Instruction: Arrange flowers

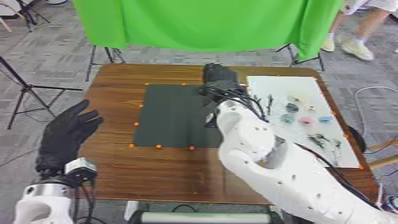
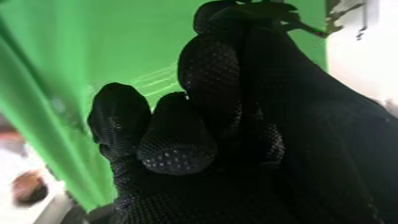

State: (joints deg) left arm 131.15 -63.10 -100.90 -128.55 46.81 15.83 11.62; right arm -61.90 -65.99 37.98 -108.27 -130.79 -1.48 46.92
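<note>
R hand [image 1: 220, 80], pinching a dark sprig [image 2: 313, 31] at its fingertips, is by the dark mat's [image 1: 176, 117] far R corner, so prob. set-down lies L & back twd robot; L hand [image 1: 67, 132] relaxed, farther off.

Right arm [image 1: 253, 145]: white, smooth, rounded segments, small dark screw spots on shell. Black cables [image 1: 324, 162] run alongside; more bunch at wrist. Right hand [image 1: 219, 76]: black fabric glove, fine mesh weave, pale specks dotting fingertip [image 2: 178, 159]. Left arm [image 1: 44, 206]: white, rounded, greyish band near wrist, small boxy white block [image 1: 81, 166] with dark face, dark cables [image 1: 91, 197] hanging from it. Left hand [image 1: 67, 132]: matching black glove, long cuff.
</note>
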